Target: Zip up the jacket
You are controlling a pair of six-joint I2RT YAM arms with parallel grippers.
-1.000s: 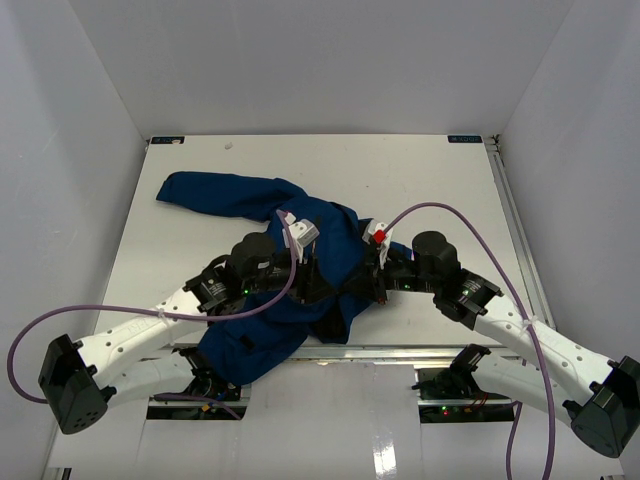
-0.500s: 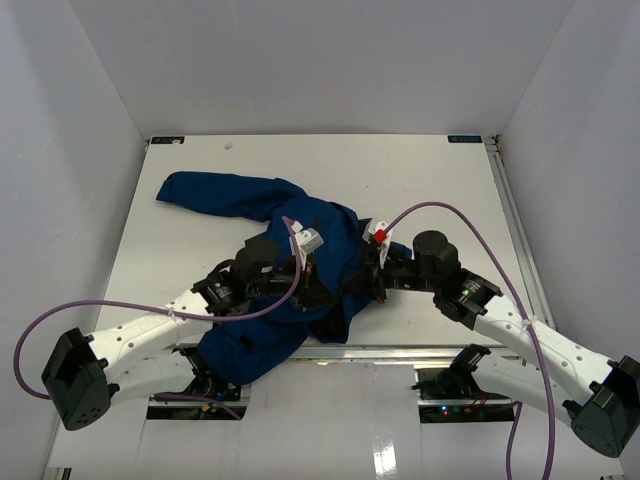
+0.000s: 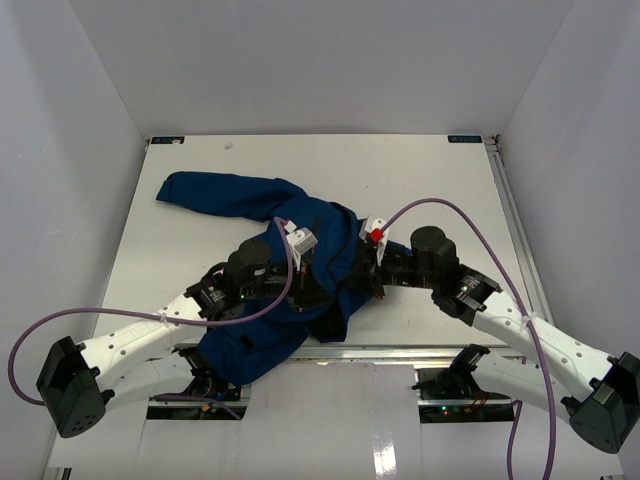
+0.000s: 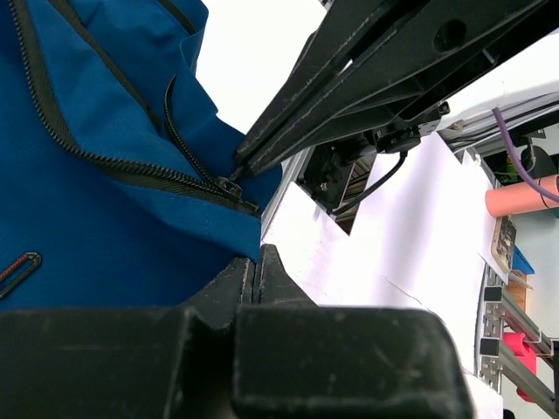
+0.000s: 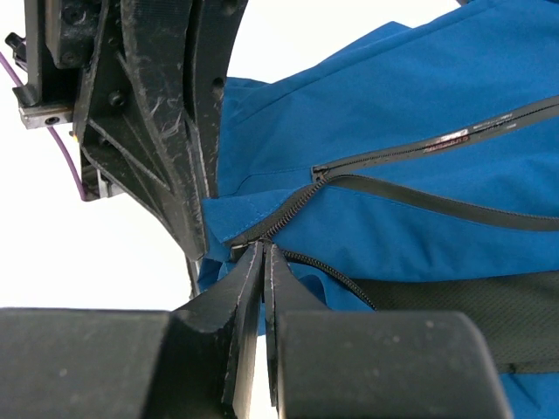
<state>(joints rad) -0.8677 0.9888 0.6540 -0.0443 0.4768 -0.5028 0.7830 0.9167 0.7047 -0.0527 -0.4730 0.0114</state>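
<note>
The royal-blue jacket [image 3: 250,200] lies crumpled on the white table, one sleeve stretched to the far left. Both grippers meet at its near hem. My left gripper [image 3: 322,292] is shut, its tips [image 4: 256,257] pinching the blue hem just below the zipper's bottom end. My right gripper [image 3: 346,284] is shut too, its tips [image 5: 262,249] nipping the small zipper slider [image 4: 230,182] where the two rows of black teeth [image 5: 293,209] come together. Above the slider the zipper stands apart, showing black lining [image 5: 489,323].
The near table edge [image 3: 400,349] runs just below the hem, with the arm mounts under it. White walls close in the table [image 3: 420,180] on three sides. A pocket zip [image 5: 454,140] crosses the blue front panel.
My left gripper has gone from partly open to shut on the hem and drawn slightly toward the near table edge. The right gripper has stayed shut at the slider.
</note>
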